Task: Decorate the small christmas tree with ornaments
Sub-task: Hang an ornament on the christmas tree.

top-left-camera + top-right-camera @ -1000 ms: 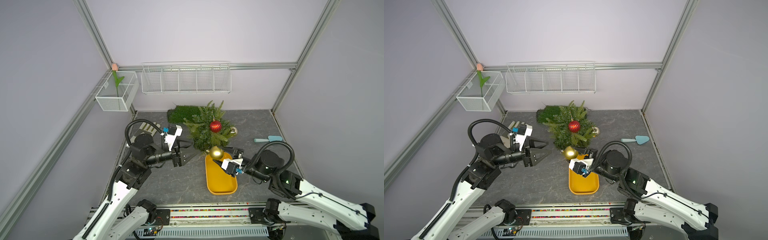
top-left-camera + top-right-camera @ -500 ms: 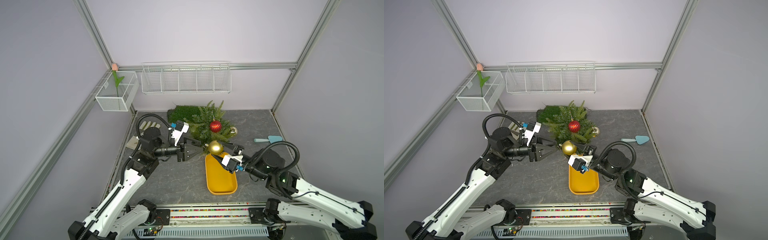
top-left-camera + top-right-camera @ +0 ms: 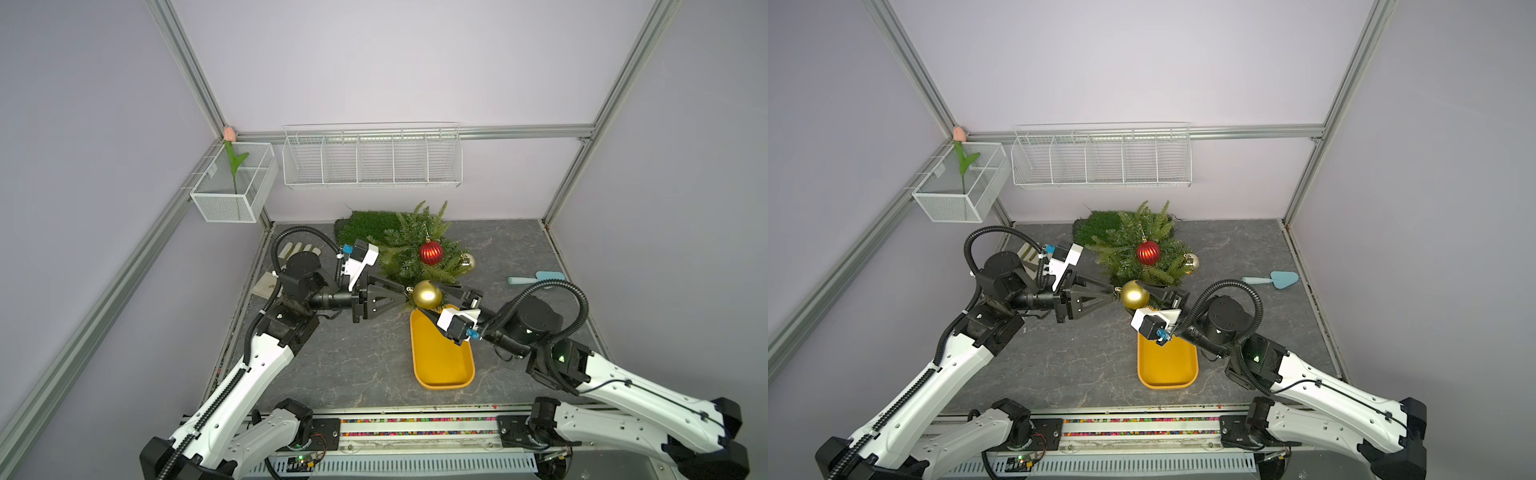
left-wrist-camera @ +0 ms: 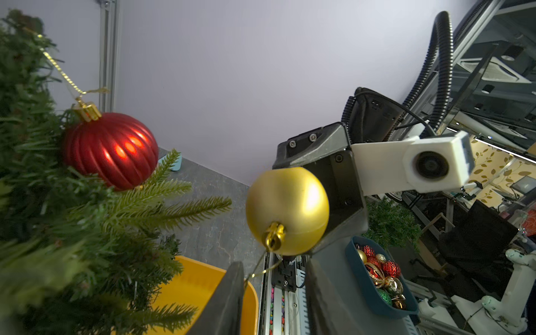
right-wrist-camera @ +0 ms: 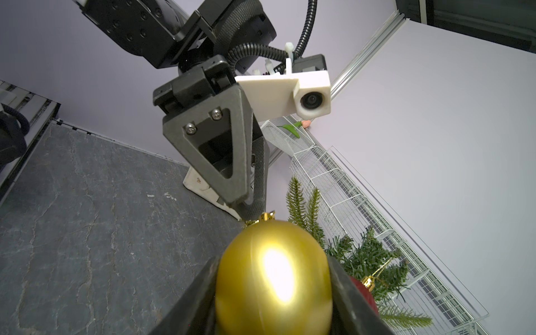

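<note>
Right pincer (image 5: 271, 265) clamps the matte gold bauble (image 4: 287, 210). Left pincer (image 3: 404, 293), half-open and empty, should close on the loop (image 4: 264, 270) between its tips.

The matte gold ornament (image 3: 427, 294) carried a brighter gold cap. The red ornament (image 3: 431, 252) was shiny, ribbed with fine grooves, and hung on a gold cord. The pale gold ornament (image 3: 467, 262) gleamed. The small christmas tree (image 3: 405, 249) mixed dark and lighter green needles, while the turf mat (image 3: 361, 220) was a deep, even green. The tray (image 3: 442, 365) was plain yellow, and the table (image 3: 353, 361) dark grey, marbled with pale veins. The wire baskets (image 3: 372, 160) were white, the tulip (image 3: 229, 134) pink on a green stem, and the little tool (image 3: 536, 277) light blue. The left arm (image 3: 257, 365) and right arm (image 3: 644, 399) were white with black joints.
</note>
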Controlling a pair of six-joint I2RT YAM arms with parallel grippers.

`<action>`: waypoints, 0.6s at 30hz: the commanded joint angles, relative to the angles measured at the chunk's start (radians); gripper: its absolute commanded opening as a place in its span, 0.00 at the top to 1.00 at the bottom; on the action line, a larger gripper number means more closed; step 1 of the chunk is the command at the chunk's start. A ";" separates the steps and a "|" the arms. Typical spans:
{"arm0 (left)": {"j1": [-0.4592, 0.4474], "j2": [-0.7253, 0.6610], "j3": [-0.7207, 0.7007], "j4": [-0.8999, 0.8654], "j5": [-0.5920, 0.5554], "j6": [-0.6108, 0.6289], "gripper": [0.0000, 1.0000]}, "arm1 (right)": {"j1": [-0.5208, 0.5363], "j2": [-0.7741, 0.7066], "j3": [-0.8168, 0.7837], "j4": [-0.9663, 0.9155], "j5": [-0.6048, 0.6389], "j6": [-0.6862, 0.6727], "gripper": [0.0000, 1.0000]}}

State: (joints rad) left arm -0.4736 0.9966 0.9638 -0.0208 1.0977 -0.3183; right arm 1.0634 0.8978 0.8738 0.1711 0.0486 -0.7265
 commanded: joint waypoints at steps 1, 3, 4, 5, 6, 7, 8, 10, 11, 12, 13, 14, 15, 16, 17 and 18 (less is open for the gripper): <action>0.055 -0.063 0.025 -0.028 -0.104 0.016 0.48 | -0.008 0.018 0.049 0.038 0.006 -0.016 0.52; 0.095 -0.116 0.012 -0.022 -0.168 0.021 0.44 | -0.013 0.040 0.066 0.045 0.007 -0.017 0.53; 0.112 -0.140 0.006 -0.026 -0.205 0.028 0.42 | -0.017 0.050 0.073 0.051 0.007 -0.015 0.53; 0.127 -0.163 0.001 -0.036 -0.248 0.047 0.41 | -0.021 0.063 0.082 0.056 0.002 -0.013 0.53; 0.137 -0.187 -0.006 -0.050 -0.292 0.068 0.40 | -0.027 0.079 0.093 0.062 0.000 -0.011 0.53; 0.144 -0.204 -0.011 -0.065 -0.332 0.092 0.39 | -0.032 0.091 0.101 0.068 -0.004 -0.009 0.54; 0.146 -0.222 -0.015 -0.084 -0.380 0.118 0.39 | -0.040 0.105 0.110 0.073 -0.012 -0.006 0.54; 0.150 -0.247 -0.033 -0.097 -0.448 0.157 0.37 | -0.050 0.130 0.128 0.083 -0.027 -0.002 0.54; 0.149 -0.275 -0.046 -0.099 -0.483 0.173 0.36 | -0.057 0.142 0.138 0.090 -0.034 -0.001 0.54; 0.150 -0.286 -0.057 -0.099 -0.513 0.184 0.35 | -0.061 0.155 0.150 0.091 -0.042 -0.001 0.54; 0.150 -0.295 -0.065 -0.100 -0.537 0.196 0.35 | -0.065 0.165 0.160 0.090 -0.047 -0.001 0.54; 0.151 -0.302 -0.073 -0.103 -0.563 0.210 0.35 | -0.071 0.179 0.174 0.088 -0.052 -0.001 0.54; 0.150 -0.311 -0.078 -0.107 -0.582 0.221 0.35 | -0.074 0.190 0.185 0.082 -0.058 -0.001 0.54; 0.151 -0.319 -0.089 -0.108 -0.608 0.234 0.35 | -0.079 0.201 0.197 0.078 -0.065 -0.001 0.54; 0.150 -0.330 -0.100 -0.106 -0.622 0.251 0.35 | -0.082 0.212 0.205 0.077 -0.071 -0.001 0.54; 0.151 -0.335 -0.107 -0.107 -0.636 0.260 0.34 | -0.083 0.221 0.211 0.077 -0.074 -0.001 0.54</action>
State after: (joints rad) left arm -0.3286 0.6788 0.8799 -0.1009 0.5674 -0.1249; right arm 0.9886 1.1049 1.0500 0.2150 0.0055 -0.7254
